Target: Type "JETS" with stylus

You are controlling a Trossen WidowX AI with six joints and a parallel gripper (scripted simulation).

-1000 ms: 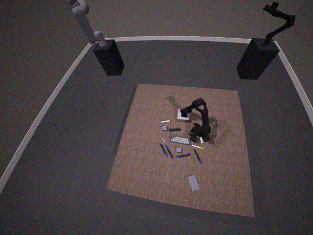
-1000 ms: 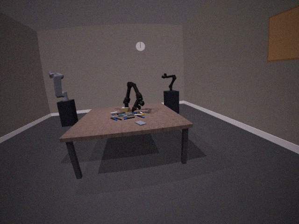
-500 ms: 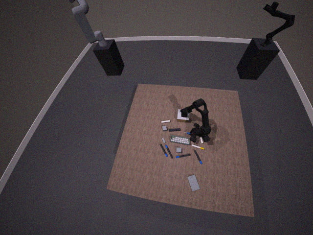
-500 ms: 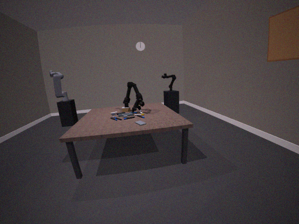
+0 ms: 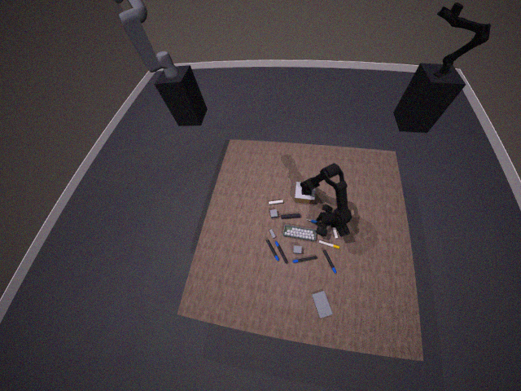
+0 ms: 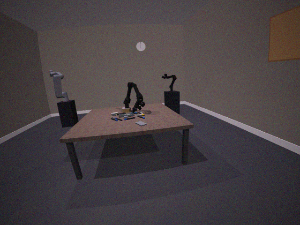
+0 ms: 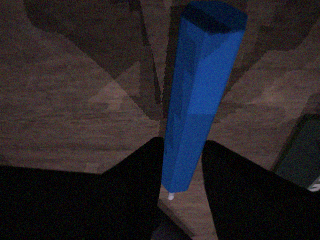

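Observation:
The stylus (image 7: pixel 202 85) (image 5: pixel 313 221) is a blue faceted rod with a thin pale tip. My gripper (image 7: pixel 182 148) (image 6: pixel 133 111) is shut on the stylus, with a fingertip against each side. The pale tip points toward the bottom of the wrist view, and the blunt blue end is toward the top. The keyboard (image 5: pixel 299 233) (image 7: pixel 302 150) has a dark green case and white keys. It lies just beside the gripper, and only its corner shows at the right of the wrist view. Its letters cannot be read here.
Black pens with blue ends (image 5: pixel 304 259) (image 5: pixel 329 261) (image 5: pixel 281 252) lie around the keyboard. A white and yellow pen (image 5: pixel 328 243), a black bar (image 5: pixel 291 216), small grey blocks (image 5: pixel 297 249) (image 5: pixel 273 213) and a white stick (image 5: pixel 276 202) are near. A grey slab (image 5: pixel 321 304) (image 6: pixel 140 123) lies farther off.

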